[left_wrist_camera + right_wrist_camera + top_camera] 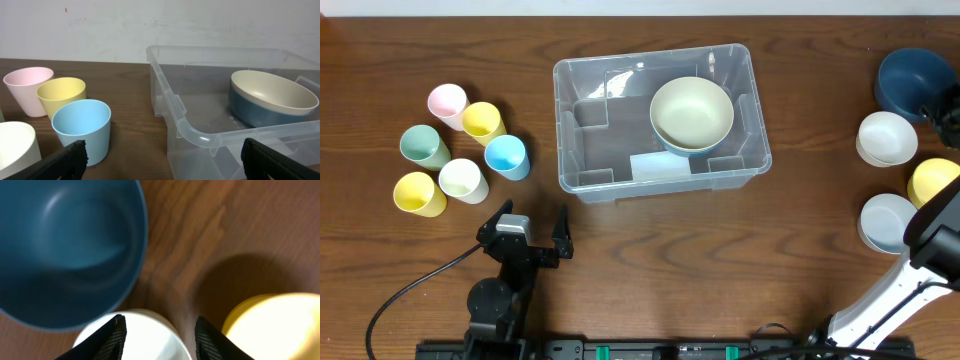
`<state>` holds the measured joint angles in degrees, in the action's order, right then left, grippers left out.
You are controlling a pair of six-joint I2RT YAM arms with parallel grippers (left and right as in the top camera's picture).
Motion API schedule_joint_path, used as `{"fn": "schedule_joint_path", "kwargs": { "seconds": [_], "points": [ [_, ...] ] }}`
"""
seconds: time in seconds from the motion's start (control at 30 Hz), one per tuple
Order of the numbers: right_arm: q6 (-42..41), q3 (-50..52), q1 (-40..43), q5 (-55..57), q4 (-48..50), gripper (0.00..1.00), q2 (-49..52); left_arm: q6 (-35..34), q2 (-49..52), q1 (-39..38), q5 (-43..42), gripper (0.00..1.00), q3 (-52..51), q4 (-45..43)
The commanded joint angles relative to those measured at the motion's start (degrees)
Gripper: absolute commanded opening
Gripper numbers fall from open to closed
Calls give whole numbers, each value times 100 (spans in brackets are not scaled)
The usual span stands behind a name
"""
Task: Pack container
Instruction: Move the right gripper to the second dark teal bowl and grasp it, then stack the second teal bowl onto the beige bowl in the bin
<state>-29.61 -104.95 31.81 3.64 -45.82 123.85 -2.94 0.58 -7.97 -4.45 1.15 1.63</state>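
The clear plastic container (pixel 563 120) stands mid-table, with a pale label (pixel 660 167) on its floor. A cream bowl with a grey-blue outside (pixel 691 112) sits in its right half. In the left wrist view the container's near corner (pixel 192 132) and that bowl (pixel 272 95) are close ahead. My left gripper (pixel 533 228) (pixel 162 160) is open and empty, in front of the container's left corner. My right gripper (pixel 947 122) (pixel 160 325) is open, hovering astride the rim of a white bowl (pixel 887 137) (pixel 145 340).
Several cups stand at the left: pink (pixel 447 103), yellow (pixel 481 121), blue (pixel 507 156) (pixel 81 127), green (pixel 423 146), white (pixel 461 179) and another yellow (pixel 419 193). At the right are a dark blue bowl (pixel 913 80) (pixel 65 250), a yellow bowl (pixel 932 180) (pixel 272 327) and two pale bowls (pixel 887 222).
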Motion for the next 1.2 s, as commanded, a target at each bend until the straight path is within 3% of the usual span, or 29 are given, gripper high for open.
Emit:
{"fn": "schedule_joint_path", "kwargs": {
  "seconds": [0.0,0.6,0.7,0.9,1.07,1.17],
  "points": [
    [144,-26,33,0,164,46,105,37,-35,24,-66,98,-92,199],
    [273,-26,26,-107,997,45,874,37,-35,24,-66,98,-92,199],
    [271,-26,26,-116,1054,38,940,37,-35,24,-66,98,-92,201],
    [334,-28,28,-109,1093,12,922,37,-35,24,-66,98,-92,199],
    [334,-37,28,-114,1045,2,844,37,-35,24,-66,98,-92,199],
    [337,-37,28,-197,1008,1,656,37,-35,24,-66,98,-92,201]
  ]
}}
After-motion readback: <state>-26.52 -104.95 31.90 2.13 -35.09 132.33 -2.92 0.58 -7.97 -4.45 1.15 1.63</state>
